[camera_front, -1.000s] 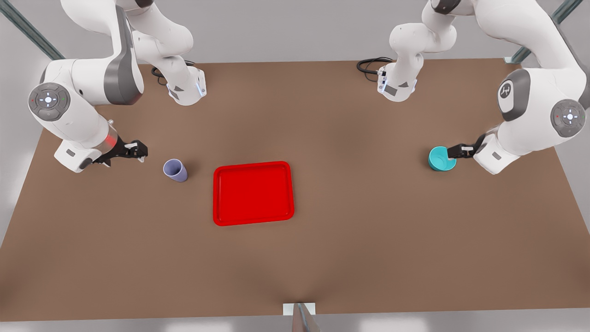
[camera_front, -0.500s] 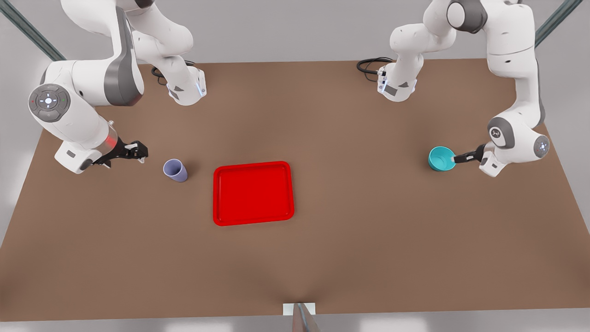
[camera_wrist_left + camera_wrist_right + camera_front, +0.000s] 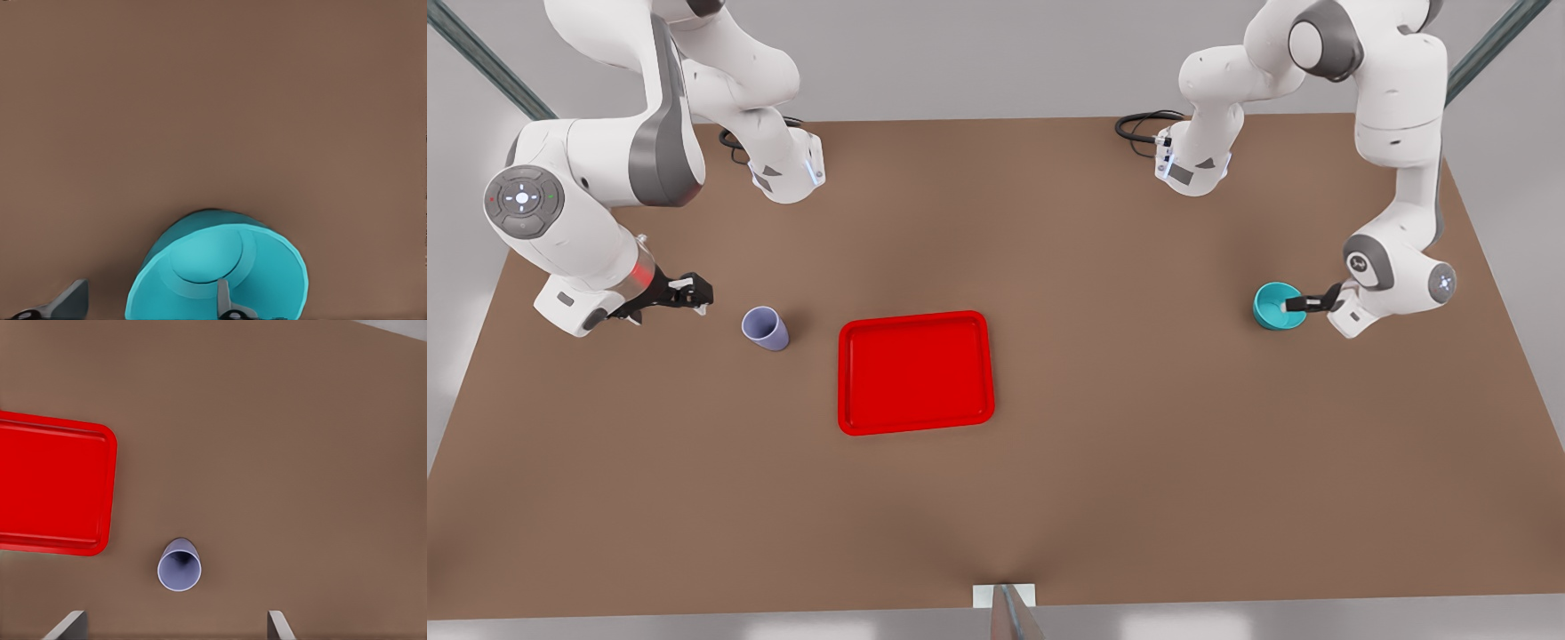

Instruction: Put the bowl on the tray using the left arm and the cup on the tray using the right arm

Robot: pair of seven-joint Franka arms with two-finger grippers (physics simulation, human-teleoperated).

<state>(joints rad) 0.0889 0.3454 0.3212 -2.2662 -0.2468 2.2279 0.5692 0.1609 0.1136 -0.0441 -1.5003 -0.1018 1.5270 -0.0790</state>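
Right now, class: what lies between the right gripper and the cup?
Nothing but bare table. In the right wrist view, the right gripper is open, with the cup ahead of it. The front view shows the same gap.

Brown table [image 3: 1103, 444], red tray [image 3: 916, 372] lying flat near its middle, lavender cup [image 3: 765, 328] upright just beside it, teal bowl [image 3: 1276, 306] well apart, black cables [image 3: 1138, 124] at the far edge

The table [image 3: 1138, 427] looks matt brown, smooth and even, like painted board. The tray [image 3: 916, 372] is glossy red plastic with a soft sheen along its rim. The bowl [image 3: 1276, 306] reads as smooth teal plastic, the cup [image 3: 765, 328] as matt lavender plastic. Both arms wear shiny white casings with grey joints.
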